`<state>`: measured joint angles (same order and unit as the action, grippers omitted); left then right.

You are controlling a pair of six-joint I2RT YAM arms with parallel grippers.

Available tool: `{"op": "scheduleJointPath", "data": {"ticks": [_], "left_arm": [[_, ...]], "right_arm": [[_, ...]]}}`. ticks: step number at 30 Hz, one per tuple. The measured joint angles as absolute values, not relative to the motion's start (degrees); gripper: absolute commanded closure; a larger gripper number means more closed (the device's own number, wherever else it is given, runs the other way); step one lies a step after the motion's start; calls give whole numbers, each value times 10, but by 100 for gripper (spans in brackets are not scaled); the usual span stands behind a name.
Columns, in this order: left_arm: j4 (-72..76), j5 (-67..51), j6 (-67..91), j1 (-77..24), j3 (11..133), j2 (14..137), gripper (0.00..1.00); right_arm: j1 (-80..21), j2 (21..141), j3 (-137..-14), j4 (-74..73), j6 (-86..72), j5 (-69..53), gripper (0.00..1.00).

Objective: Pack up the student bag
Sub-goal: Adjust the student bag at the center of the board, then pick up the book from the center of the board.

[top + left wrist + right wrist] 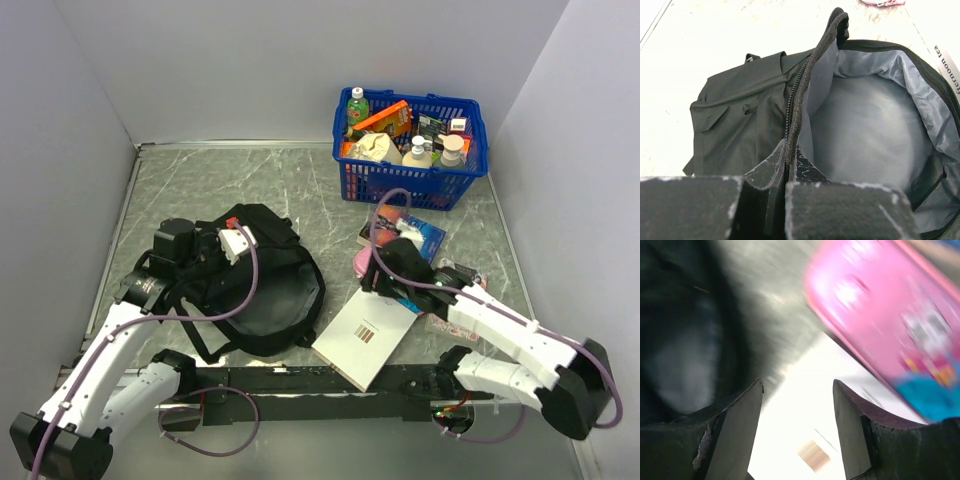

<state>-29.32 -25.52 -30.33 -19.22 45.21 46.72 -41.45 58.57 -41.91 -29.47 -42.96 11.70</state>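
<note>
Left gripper (788, 167) clamping zip rim of bag (735, 120), propping mouth open. Right gripper (797, 410) gaping, empty, over book (365, 338) beside bag. Risk: fabric slipping out, mouth collapsing.

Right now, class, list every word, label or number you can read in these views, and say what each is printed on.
"fternoon tea", its start cut off: on the white surface beside the student bag.
White book: the small cover mark is too small to read.
Goods in the blue basket: labels too small to read.
Pink case: print blurred, unreadable.
</note>
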Motion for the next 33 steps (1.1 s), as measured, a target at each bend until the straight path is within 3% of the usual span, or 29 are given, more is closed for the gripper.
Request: {"op": "scheduleJointPath", "data": {"ticks": [5,9,17,33], "left_arm": [[-291,-250,-304,-192,446,458,99],[-288,-245,-308,-192,436,454,99],[-288,-245,-310,-192,433,445,99],[-285,-241,-320,-192,406,421,99]], "right_arm": [[-414,493,-400,-404,-500,142,34],[-413,442,-373,-432,-548,150,39],[-412,458,-298,-444,-599,125,45],[-410,355,-260,-481,-661,76,48]]}}
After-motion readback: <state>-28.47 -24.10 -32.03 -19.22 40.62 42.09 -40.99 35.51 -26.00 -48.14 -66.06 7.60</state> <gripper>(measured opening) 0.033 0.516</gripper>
